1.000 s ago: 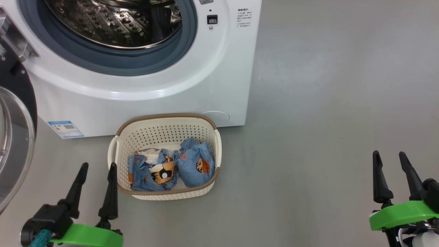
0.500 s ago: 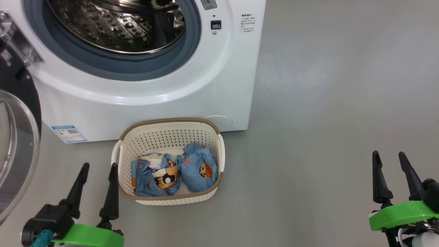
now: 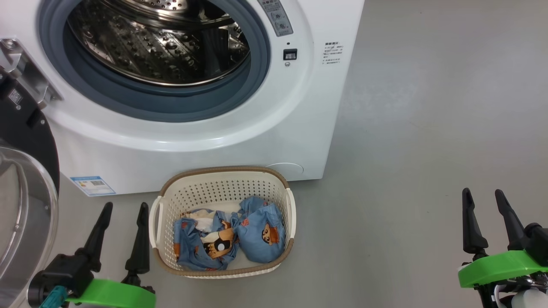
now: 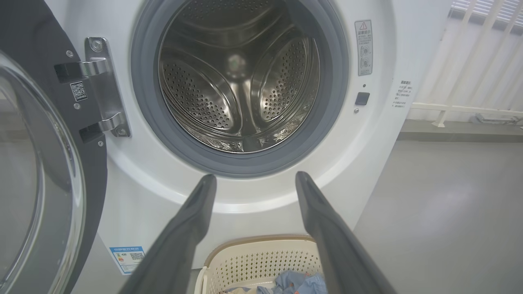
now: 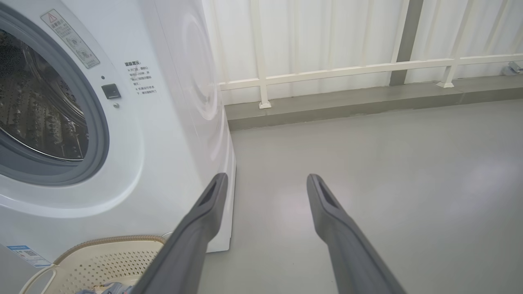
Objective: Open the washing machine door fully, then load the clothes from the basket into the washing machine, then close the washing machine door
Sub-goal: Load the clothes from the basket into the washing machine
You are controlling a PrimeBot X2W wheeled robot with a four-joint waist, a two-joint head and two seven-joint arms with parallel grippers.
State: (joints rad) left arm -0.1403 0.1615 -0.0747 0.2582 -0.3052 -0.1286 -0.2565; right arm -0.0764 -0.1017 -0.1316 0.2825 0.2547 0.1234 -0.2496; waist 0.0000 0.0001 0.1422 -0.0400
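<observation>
Clothes [image 3: 229, 239] are the target: washing machine door [image 3: 30, 141] looks fully open and the drum [image 3: 158, 47] is empty, so I judge loading is the step in hand. Nearest, lower left of the head view: left gripper [image 3: 125, 206], jaws wide, holding nothing, just beside the left handle of the basket [image 3: 222, 170]; contact can't be told. Lower right: right gripper [image 3: 482, 191], wide and empty, well apart from everything over bare floor [image 3: 406, 149]. Next out, lower centre: basket close against the foot of the washing machine [image 3: 180, 149], clothes bunched in its near half, white cloth among the blue. Beyond, upper left: grey-blue gasket [image 3: 171, 105] ringing the drum; door at the left edge on its hinge [image 3: 25, 72].

Doing it well: left gripper is closest, so come down over the rim, pinch deep into the middle of a bundle, lift clear before swinging so the light basket doesn't drag or tip, and let go well past the gasket lip.

Left wrist view looks straight in to the drum's back wall and paddles; the head view looks down steeply and catches the lower drum. Right wrist view adds the machine's side panel and a white railing [image 5: 327, 74] behind. Head view gives both grippers and the whole pile at once.
</observation>
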